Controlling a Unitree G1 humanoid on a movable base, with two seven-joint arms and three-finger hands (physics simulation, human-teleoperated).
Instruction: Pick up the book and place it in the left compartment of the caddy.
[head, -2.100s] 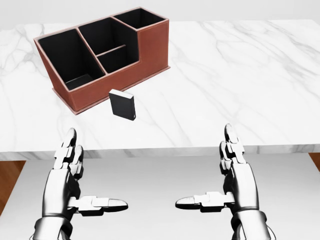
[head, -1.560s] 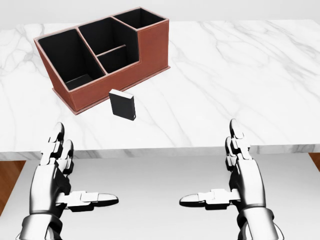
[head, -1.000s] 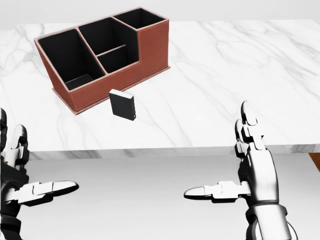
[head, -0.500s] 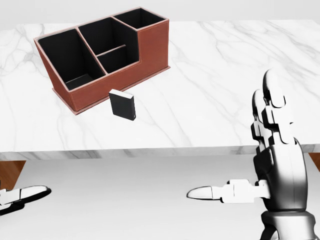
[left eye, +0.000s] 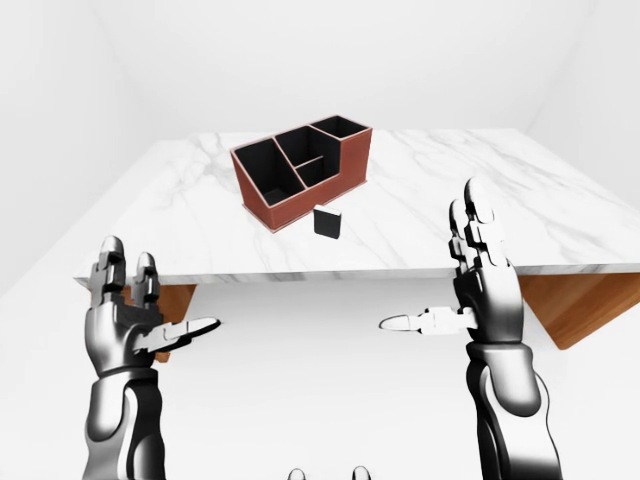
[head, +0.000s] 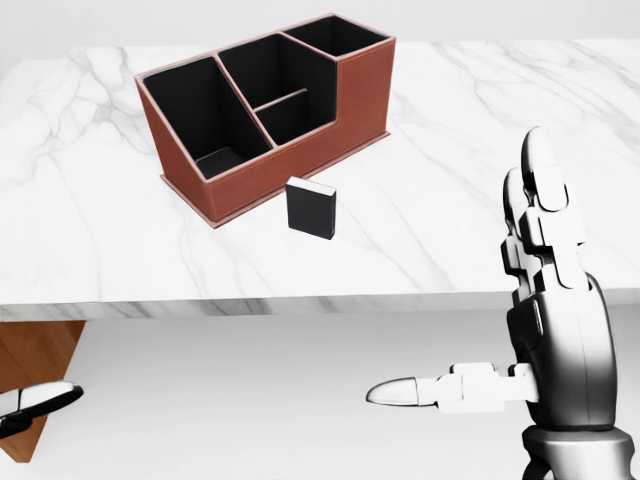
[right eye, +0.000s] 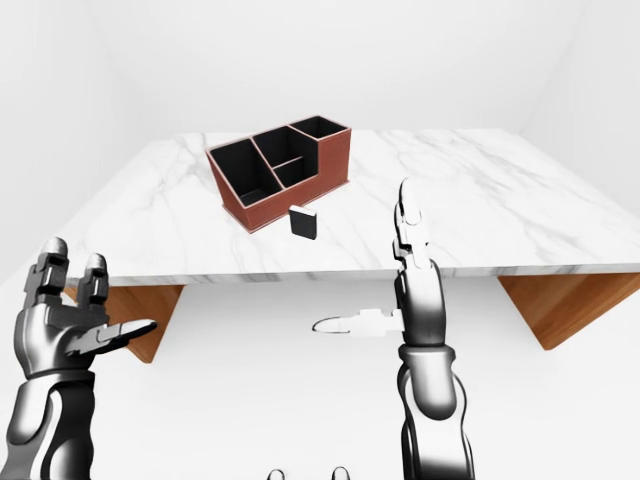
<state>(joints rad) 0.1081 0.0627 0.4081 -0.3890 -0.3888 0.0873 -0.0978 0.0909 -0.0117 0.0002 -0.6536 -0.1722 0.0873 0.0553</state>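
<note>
Fingers (left eye: 470, 215) spread on both hands, short of the table's (left eye: 400, 268) near edge; book (head: 311, 208) stands beside the caddy (head: 350, 100).

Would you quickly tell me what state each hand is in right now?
Left hand: open, fingers spread, holding nothing.
Right hand: open, fingers straight up, thumb out sideways, holding nothing.

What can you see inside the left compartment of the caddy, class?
In the head view, the caddy has a left compartment showing only black walls and a bare floor patch; no item lies in it. The near wall hides some floor. The book stands outside on the table.
</note>
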